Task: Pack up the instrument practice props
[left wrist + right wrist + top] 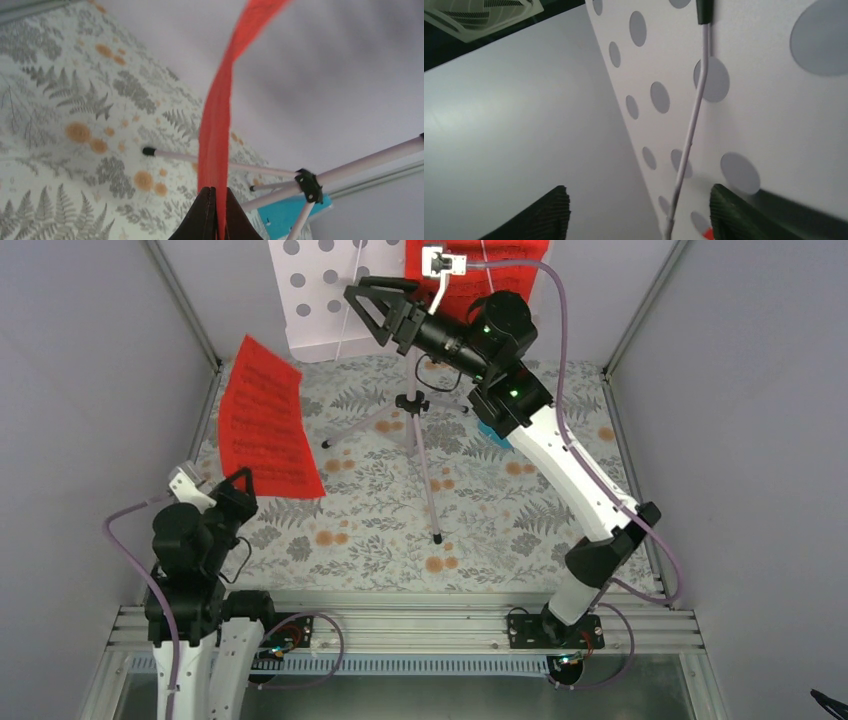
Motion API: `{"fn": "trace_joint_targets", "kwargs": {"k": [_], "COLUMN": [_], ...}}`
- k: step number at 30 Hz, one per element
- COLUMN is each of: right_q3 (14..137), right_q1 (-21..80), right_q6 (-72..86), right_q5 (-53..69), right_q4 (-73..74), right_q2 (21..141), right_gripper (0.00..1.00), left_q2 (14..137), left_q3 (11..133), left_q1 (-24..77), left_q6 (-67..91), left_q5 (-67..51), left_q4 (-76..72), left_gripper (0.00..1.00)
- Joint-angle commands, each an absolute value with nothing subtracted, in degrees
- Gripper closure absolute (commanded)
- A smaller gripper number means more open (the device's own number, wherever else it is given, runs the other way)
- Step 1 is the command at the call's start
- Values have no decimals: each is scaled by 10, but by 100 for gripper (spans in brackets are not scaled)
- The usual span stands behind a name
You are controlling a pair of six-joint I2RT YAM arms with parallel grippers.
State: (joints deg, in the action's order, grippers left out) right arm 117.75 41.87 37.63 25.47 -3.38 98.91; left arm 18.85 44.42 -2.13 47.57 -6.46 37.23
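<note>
One red sheet (265,425) is pinched in the left end effector (243,483) over the desk's (500,530) left edge, likely to be stowed, while the right end effector (363,312) is spread at the stand's (413,400) panel (318,300) by the far edge, where the other sheet (416,290) is propped.

This is a robot test cell in a lab. Plain grey panels (90,390) close off three sides, held by aluminium posts (182,305). Across the bottom of the top view runs a slotted aluminium rail (400,625) with cabled arm bases (545,625) bolted on (a fern-print cloth (380,530) lies beyond it). A ceiling vent (484,12) shows at the upper left of the right wrist view.
</note>
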Motion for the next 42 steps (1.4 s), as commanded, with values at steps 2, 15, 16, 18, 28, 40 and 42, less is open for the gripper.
{"fn": "trace_joint_targets", "kwargs": {"k": [2, 15, 16, 18, 28, 40, 42], "right_q3": [1119, 967, 953, 925, 859, 820, 798], "right_q1": [415, 414, 415, 414, 414, 414, 414], "right_q6": [378, 358, 352, 342, 301, 195, 178], "right_q5": [295, 336, 327, 306, 236, 129, 96], "right_q4": [-72, -86, -83, -76, -31, 124, 149], "right_q2": [923, 776, 760, 729, 636, 576, 561], "right_gripper": [29, 14, 13, 11, 2, 0, 0], "left_q2": [150, 188, 196, 214, 256, 221, 224], "left_q3": [366, 229, 228, 232, 239, 355, 391], "left_q1": [-24, -24, -24, -24, -24, -24, -24], "left_q6": [519, 483, 470, 444, 428, 449, 436], "left_q5": [-121, -154, -143, -122, -127, -21, 27], "left_q4": [383, 350, 354, 370, 371, 418, 435], "left_gripper": [98, 98, 98, 98, 45, 0, 0]}}
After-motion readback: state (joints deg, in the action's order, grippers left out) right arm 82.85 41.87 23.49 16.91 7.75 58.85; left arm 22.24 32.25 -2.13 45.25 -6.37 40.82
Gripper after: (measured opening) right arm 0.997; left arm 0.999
